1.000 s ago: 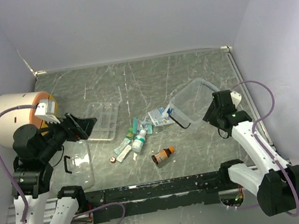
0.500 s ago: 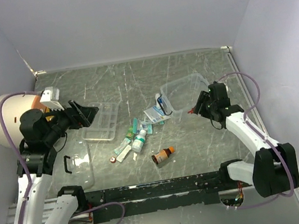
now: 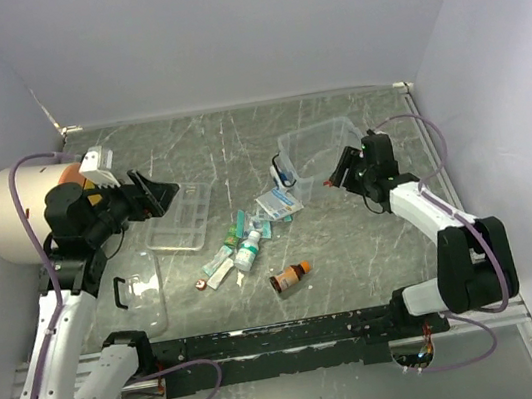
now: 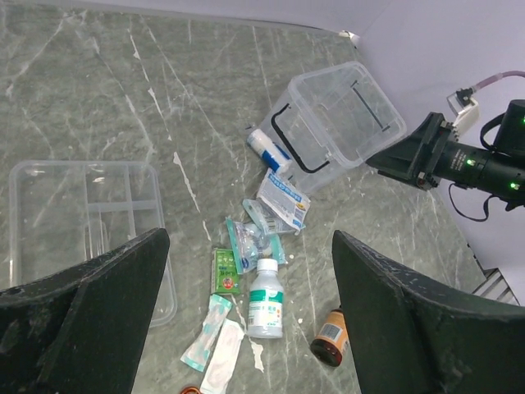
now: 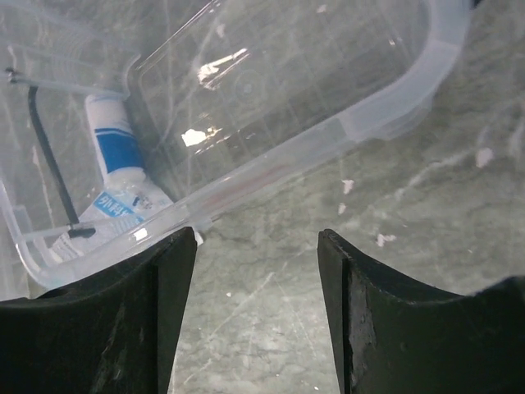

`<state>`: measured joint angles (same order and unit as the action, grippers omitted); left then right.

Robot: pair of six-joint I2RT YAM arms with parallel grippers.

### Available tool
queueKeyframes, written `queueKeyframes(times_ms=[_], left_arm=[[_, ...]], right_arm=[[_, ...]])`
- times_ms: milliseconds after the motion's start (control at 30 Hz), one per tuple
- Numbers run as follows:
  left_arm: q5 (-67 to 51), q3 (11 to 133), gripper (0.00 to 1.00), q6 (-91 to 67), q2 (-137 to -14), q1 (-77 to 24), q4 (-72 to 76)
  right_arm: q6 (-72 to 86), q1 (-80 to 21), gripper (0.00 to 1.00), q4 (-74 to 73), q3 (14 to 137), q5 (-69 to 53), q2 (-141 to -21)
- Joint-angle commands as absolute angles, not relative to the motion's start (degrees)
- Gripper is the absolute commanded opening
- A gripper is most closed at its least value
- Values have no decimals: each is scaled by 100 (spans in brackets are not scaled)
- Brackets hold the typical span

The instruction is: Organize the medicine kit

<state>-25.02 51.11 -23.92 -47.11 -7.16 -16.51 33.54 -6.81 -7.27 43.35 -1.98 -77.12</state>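
A clear plastic bin (image 3: 319, 148) with black latches stands at the back right, also in the left wrist view (image 4: 340, 111). A blue-and-white tube (image 5: 111, 135) shows through its wall (image 5: 328, 123). My right gripper (image 3: 340, 174) is open and empty just right of the bin; its own view (image 5: 256, 246) has bare table between the fingers. A white bottle (image 4: 266, 310), an amber bottle (image 4: 330, 346), a green sachet (image 4: 225, 271) and a blue-white packet (image 4: 283, 201) lie mid-table. My left gripper (image 3: 159, 194) is open and empty, raised above the divided clear tray (image 3: 180, 218).
A clear lid with a black handle (image 3: 139, 290) lies at the near left. A large white roll (image 3: 20, 213) stands at the left edge. Wrapped plasters (image 3: 217, 263) and a small red item (image 3: 201, 285) lie near the bottles. Walls enclose the table on three sides.
The clear bin has shifted toward the back left, and my right gripper has followed it. My left arm has lowered and swung slightly right.
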Motion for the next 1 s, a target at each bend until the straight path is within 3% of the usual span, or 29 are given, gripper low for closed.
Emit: queueKeyframes(times_ms=[0,300,467,667,967], left_arm=[[-2786,4952,91,-2430,-4852,-659,-1071],[-2823,4887,90,-2359,-5120,-659,-1033],[-3106,4759,90,-2388,-5173,-666,-936],[-3469,4468,88,-2758,-5227,-914,-581],[-2589,4245,80,-2964,-5475,-1933,-694]], right_arm=[[3252,-836,62,-122,4552,-729,-8028],[3220,-1386,71,88,4956,-554,-8570],[3430,-1464,71,31,4623,-582,-8104],[3878,-1739,66,-692,4037,-770,-7221],[5394,-2602,58,-2177,3525,-577,-6144]])
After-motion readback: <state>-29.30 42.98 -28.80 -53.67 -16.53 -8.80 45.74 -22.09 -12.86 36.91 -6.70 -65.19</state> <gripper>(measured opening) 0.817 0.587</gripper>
